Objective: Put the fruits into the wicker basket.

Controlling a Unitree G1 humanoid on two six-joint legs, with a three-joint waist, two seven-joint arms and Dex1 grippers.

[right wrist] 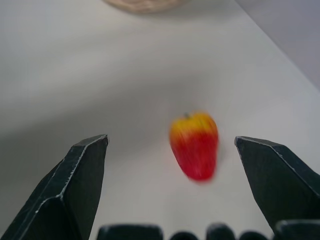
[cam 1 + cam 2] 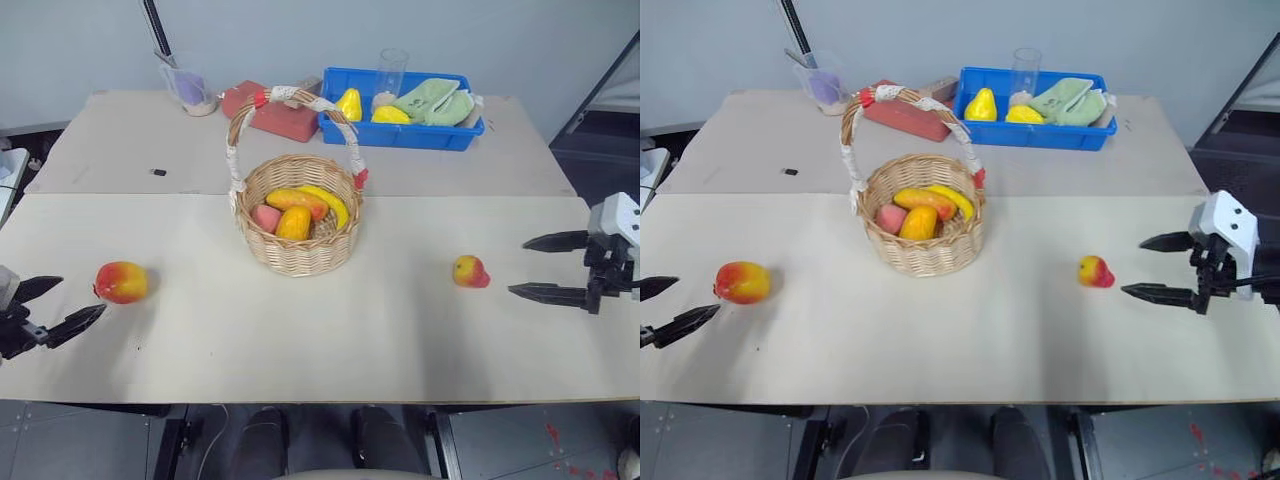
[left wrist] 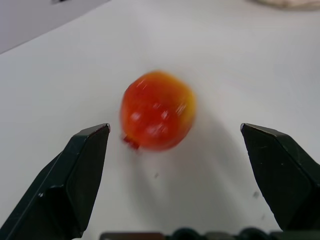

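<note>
The wicker basket (image 2: 300, 225) stands mid-table with a tall white-wrapped handle; it holds a banana and other toy food. A fist-sized red-and-yellow fruit (image 2: 121, 282) lies on the table at the left. My left gripper (image 2: 48, 305) is open just to its left, and the fruit (image 3: 157, 111) lies ahead of the spread fingers, apart from them. A smaller red-and-yellow fruit (image 2: 469, 271) lies at the right. My right gripper (image 2: 530, 266) is open a short way to its right, with the fruit (image 1: 194, 143) ahead of its fingers, untouched.
A blue plastic tray (image 2: 400, 133) at the back holds yellow fruits, a clear cup and a green cloth. A red block (image 2: 272, 115) and a cup (image 2: 188, 90) with a utensil stand behind the basket. A small dark object (image 2: 158, 172) lies at the back left.
</note>
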